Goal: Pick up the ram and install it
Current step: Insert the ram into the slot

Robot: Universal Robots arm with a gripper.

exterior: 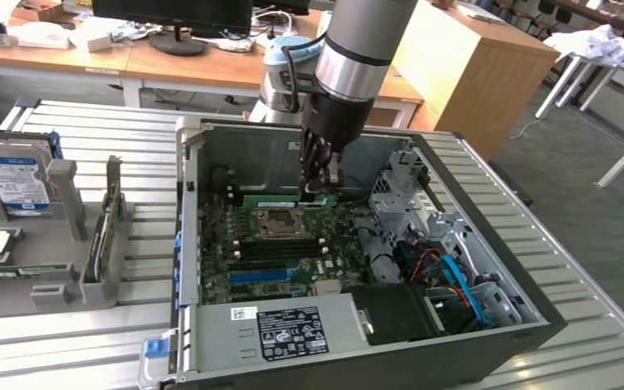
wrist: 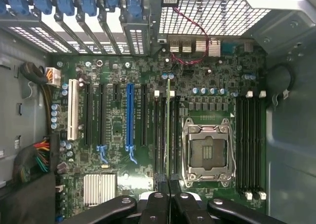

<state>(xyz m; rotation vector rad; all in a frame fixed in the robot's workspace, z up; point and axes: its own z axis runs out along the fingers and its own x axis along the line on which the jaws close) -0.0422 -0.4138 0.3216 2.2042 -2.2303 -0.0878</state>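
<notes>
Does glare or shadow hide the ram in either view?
Exterior view: even room light; the ram reads as a green strip beside the gripper, with some shade along the far wall of the case. Wrist view: the rear vent grille is washed out by light from behind, but the motherboard is evenly lit and the ram, seen edge-on, is free of glare.

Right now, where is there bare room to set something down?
Bare slatted table in front of the grey fixture, and the strip on the exterior view's right of the case. Crowded: inside it, where the gripper holds the ram.
</notes>
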